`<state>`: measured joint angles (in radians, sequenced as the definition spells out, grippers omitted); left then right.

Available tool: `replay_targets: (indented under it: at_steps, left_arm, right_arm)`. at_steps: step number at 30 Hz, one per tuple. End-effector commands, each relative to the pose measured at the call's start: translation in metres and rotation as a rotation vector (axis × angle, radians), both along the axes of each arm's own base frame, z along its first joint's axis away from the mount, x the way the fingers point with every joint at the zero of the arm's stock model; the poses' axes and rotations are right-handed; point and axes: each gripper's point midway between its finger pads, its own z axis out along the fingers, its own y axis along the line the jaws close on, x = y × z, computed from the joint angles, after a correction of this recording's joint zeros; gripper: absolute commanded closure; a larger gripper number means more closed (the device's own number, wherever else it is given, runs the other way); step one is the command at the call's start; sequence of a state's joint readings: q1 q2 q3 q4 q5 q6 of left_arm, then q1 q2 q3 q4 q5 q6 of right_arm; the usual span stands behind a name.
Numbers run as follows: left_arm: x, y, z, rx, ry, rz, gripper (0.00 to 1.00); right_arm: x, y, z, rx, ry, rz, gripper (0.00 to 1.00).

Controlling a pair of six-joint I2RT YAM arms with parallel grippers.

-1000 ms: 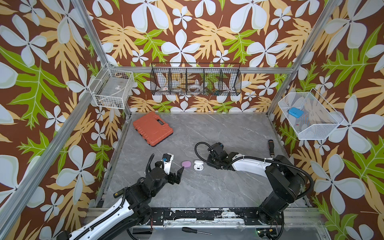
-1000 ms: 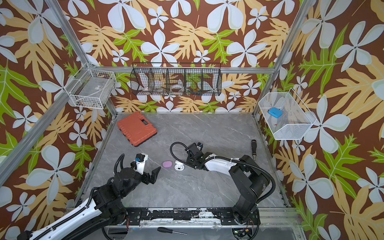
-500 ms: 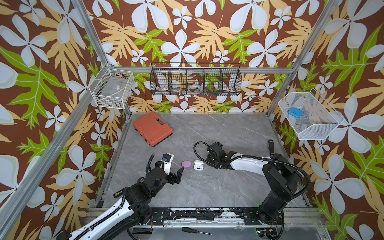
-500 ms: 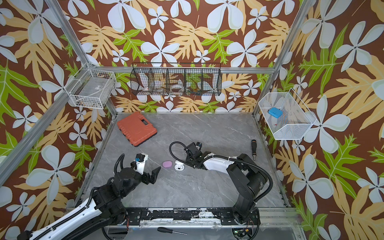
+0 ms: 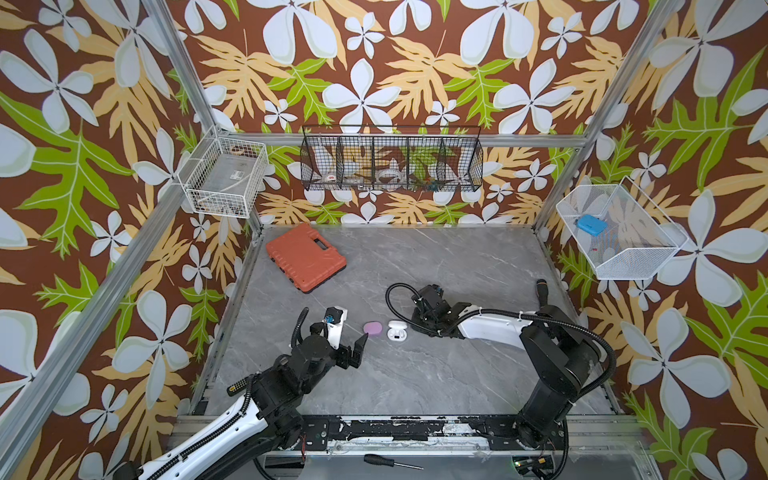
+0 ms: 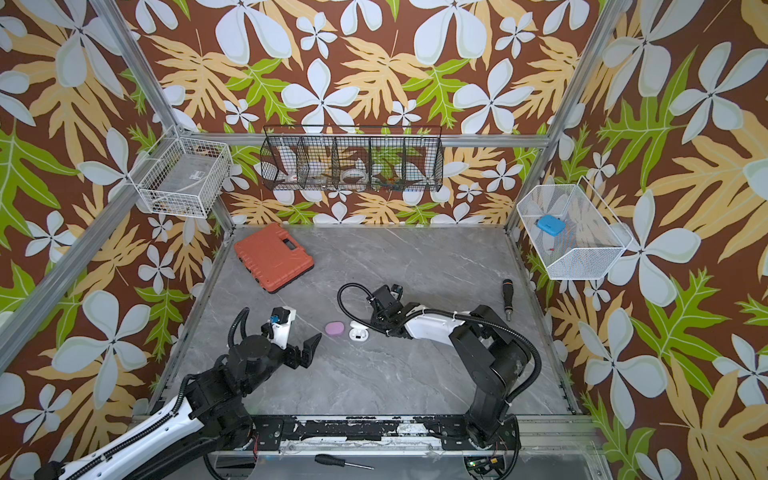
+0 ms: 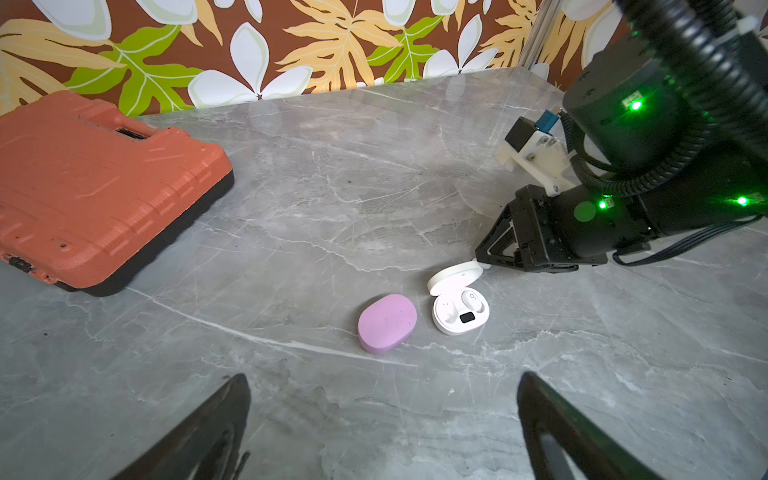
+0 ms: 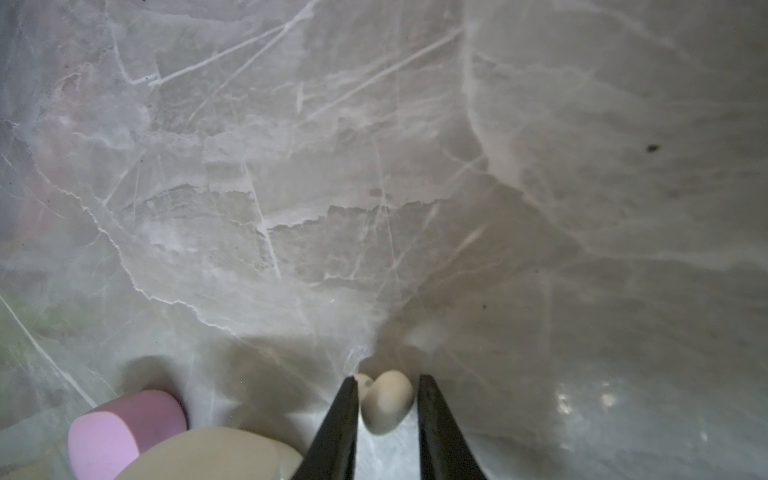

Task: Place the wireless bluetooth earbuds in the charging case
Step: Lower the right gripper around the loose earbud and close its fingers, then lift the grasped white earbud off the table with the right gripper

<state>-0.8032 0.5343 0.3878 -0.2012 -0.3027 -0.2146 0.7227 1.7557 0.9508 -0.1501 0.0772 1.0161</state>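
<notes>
Right tool (image 8: 388, 377) | narrowed around white earbud (image 8: 388, 403), grip unclear | left tool (image 7: 384, 375) wide, unmoved

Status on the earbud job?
Left gripper open. Right gripper straddling white earbud, grip unconfirmed. White case open, one bud seated; pink case shut. Nothing blocking.

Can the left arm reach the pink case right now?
Probably yes: the left gripper, open, faces the pink case across bare table; the white case sits beside it, not between.
</notes>
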Motion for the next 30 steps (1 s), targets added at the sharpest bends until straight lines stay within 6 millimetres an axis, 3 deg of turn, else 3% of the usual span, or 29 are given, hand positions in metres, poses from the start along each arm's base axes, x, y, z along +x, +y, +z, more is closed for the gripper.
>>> replay_targets:
  at_steps: [1, 30]
  left_arm:
    - [0.0019, -0.0021, 0.0071, -0.024, -0.020, -0.001, 0.00]
    - [0.0018, -0.0024, 0.0069, -0.024, -0.019, -0.003, 0.00]
  right_arm:
    - [0.0020, -0.0005, -0.0001, -0.013, -0.004, 0.002, 0.75]
    - [0.0036, 0.0036, -0.0083, -0.025, 0.014, 0.021, 0.75]
